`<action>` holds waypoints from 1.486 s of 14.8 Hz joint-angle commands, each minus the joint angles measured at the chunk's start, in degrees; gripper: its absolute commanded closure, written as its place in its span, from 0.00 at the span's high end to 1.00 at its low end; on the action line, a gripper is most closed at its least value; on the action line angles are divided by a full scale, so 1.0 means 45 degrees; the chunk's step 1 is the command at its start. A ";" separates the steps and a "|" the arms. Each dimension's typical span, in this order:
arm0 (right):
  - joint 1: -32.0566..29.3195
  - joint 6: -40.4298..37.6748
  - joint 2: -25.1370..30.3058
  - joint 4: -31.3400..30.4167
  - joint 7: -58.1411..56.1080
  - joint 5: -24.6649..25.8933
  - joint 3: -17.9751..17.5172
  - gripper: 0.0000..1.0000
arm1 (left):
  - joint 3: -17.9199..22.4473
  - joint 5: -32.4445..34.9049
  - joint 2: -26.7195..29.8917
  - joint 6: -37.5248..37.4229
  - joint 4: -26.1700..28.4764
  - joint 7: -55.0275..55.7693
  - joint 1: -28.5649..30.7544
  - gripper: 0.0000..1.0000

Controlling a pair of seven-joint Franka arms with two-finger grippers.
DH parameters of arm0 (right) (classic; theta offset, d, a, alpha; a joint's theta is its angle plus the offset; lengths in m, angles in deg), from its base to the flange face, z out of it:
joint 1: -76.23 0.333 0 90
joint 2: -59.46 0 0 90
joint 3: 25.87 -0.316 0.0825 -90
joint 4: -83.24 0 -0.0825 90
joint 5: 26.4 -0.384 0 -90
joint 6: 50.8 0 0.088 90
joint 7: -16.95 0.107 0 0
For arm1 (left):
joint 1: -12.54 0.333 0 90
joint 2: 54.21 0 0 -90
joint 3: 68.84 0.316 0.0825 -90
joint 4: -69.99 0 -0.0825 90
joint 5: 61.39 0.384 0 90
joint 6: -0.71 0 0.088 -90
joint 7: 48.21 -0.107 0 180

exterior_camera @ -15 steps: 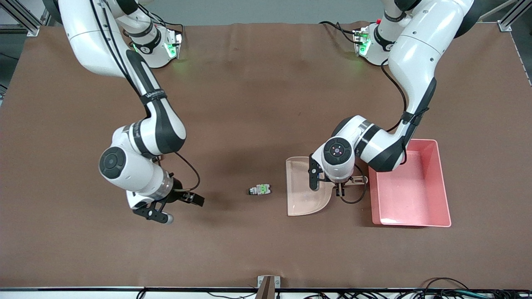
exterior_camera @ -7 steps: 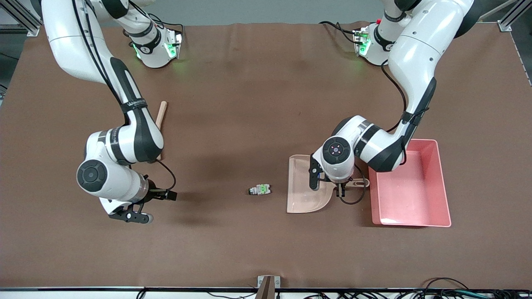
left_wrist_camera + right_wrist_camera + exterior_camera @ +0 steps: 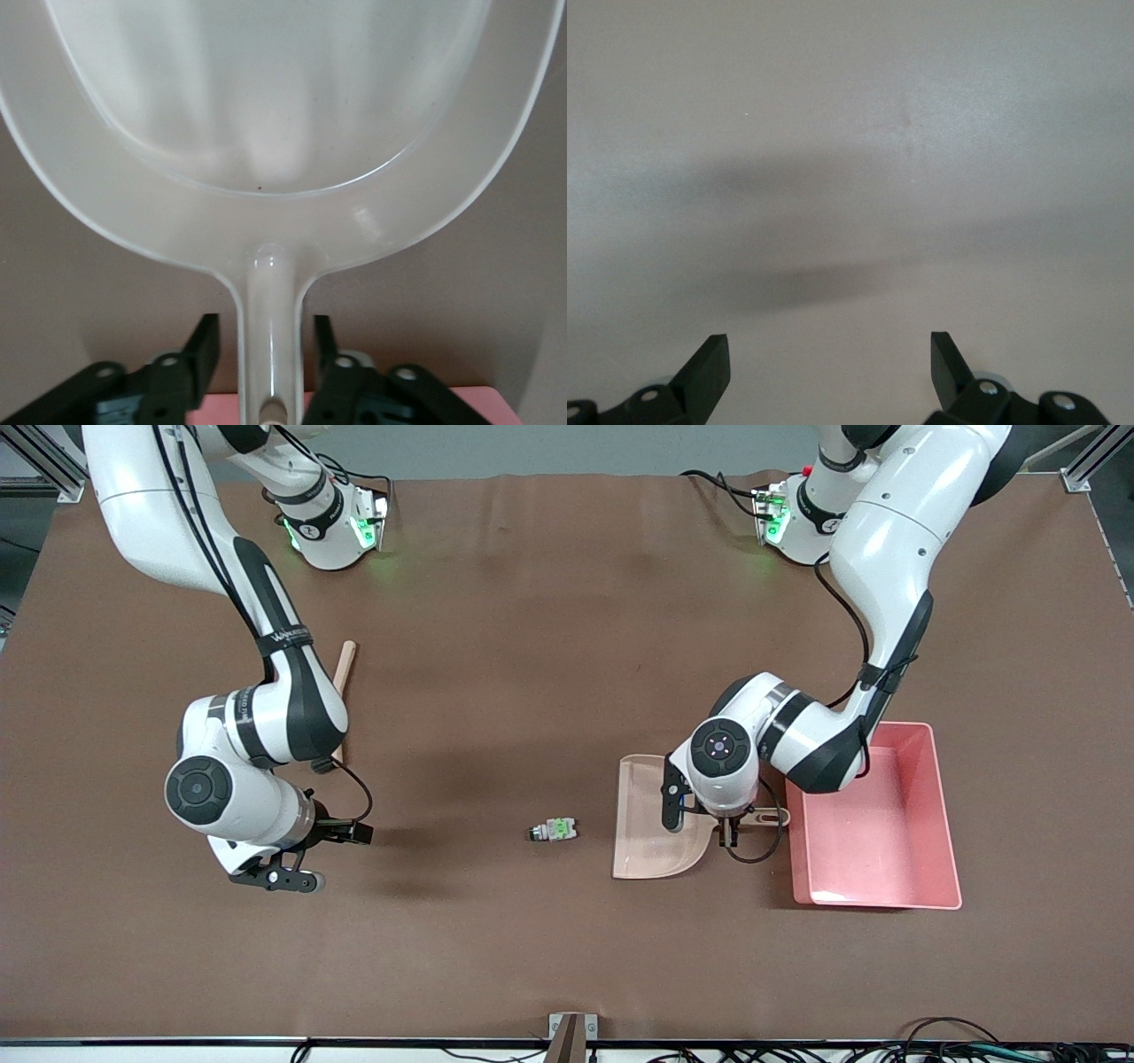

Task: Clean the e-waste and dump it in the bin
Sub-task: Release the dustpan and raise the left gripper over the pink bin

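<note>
Covering the table (image 3: 549, 646), brown mat; left gripper (image 3: 263, 354) opening around dustpan (image 3: 640, 841) handle, right gripper (image 3: 830, 363) wide

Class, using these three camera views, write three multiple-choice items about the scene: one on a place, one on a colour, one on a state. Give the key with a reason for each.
1. Where does the white and green e-waste piece lie?
A. in the bin
B. on the table beside the dustpan's open edge
C. in the dustpan

2. What colour is the bin?
A. pink
B. blue
C. black

3. How are the right gripper's fingers?
A. shut on the brush
B. shut on nothing
C. open, holding nothing

Key: B, the piece sits on bare table next to the dustpan, toward the right arm's end. A, its walls are pink. C, the right wrist view shows the fingers apart over bare table.
</note>
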 commanded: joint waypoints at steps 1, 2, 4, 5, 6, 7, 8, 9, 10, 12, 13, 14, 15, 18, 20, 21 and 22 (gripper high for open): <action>-0.0179 0.0168 0.0410 -0.0548 -0.0035 0.0283 -0.0182 1.00 | -0.0046 -0.0283 0.0417 -0.0090 -0.0080 0.0493 0.0178 1.00; -0.0179 0.0168 0.0410 -0.0548 -0.0016 0.0283 -0.0201 1.00 | -0.0046 -0.0632 0.0728 -0.0148 -0.0216 0.0805 0.0256 1.00; -0.0179 0.0168 0.0410 -0.0548 -0.0016 0.0283 -0.0201 1.00 | 0.0012 -0.1646 0.1256 -0.0207 -0.0237 0.1759 0.0548 1.00; -0.0179 0.0168 0.0410 -0.0548 -0.0035 0.0283 -0.0182 1.00 | 0.0012 -0.1961 0.1452 -0.0207 -0.0237 0.2480 0.0763 1.00; -0.0179 0.0168 0.0410 -0.0548 -0.0035 0.0283 -0.0182 1.00 | 0.0012 -0.2041 0.1667 -0.0207 -0.0295 0.3493 0.0939 1.00; -0.0198 0.0149 0.0410 -0.0548 -0.0035 0.0283 -0.0201 1.00 | 0.0032 -0.2042 0.1823 -0.0207 -0.0412 0.4721 0.1037 1.00; -0.0198 0.0149 0.0410 -0.0548 -0.0035 0.0283 -0.0182 1.00 | 0.0032 -0.2042 0.1980 -0.0207 -0.0509 0.5952 0.1096 1.00; -0.0198 0.0149 0.0410 -0.0548 -0.0035 0.0283 -0.0182 1.00 | 0.0051 -0.2042 0.2194 -0.0207 -0.0530 0.7298 0.1116 1.00; -0.0198 0.0149 0.0410 -0.0548 -0.0035 0.0283 -0.0182 1.00 | 0.0071 -0.2061 0.2467 -0.0207 -0.0530 0.8975 0.1232 1.00; -0.0179 0.0168 0.0410 -0.0548 -0.0035 0.0283 -0.0182 1.00 | -0.0065 -0.2158 0.2761 -0.0207 -0.0550 1.1888 0.1662 1.00; -0.0198 0.0168 0.0410 -0.0548 -0.0035 0.0283 -0.0201 1.00 | -0.0027 -0.2295 0.2956 -0.0207 -0.0550 1.3081 0.1740 1.00; -0.0198 0.0168 0.0410 -0.0567 -0.0035 0.0283 -0.0202 1.00 | 0.0012 -0.2354 0.3228 -0.0207 -0.0530 1.4157 0.1741 1.00; -0.0198 0.0168 0.0410 -0.0567 -0.0035 0.0283 -0.0182 1.00 | 0.0012 -0.2355 0.3463 -0.0207 -0.0530 1.5173 0.1780 1.00; -0.0295 0.0129 0.0410 -0.0567 -0.0035 0.0283 -0.0201 1.00 | 0.0052 -0.2354 0.4186 -0.0265 -0.0530 1.5809 0.2441 1.00; -0.0374 0.0090 0.0430 -0.0567 -0.0229 0.0283 -0.0202 1.00 | -0.0066 -0.2587 0.4693 -0.1062 -0.0530 1.5808 0.2989 1.00; -0.0393 0.0109 0.0430 -0.0567 -0.0308 0.0283 -0.0202 1.00 | -0.0066 -0.2937 0.4851 -0.1279 -0.0549 1.5808 0.3127 1.00; -0.0432 0.0129 0.0430 -0.0567 -0.0309 0.0264 -0.0202 1.00 | -0.0066 -0.3250 0.4968 -0.1339 -0.0550 1.5808 0.3283 1.00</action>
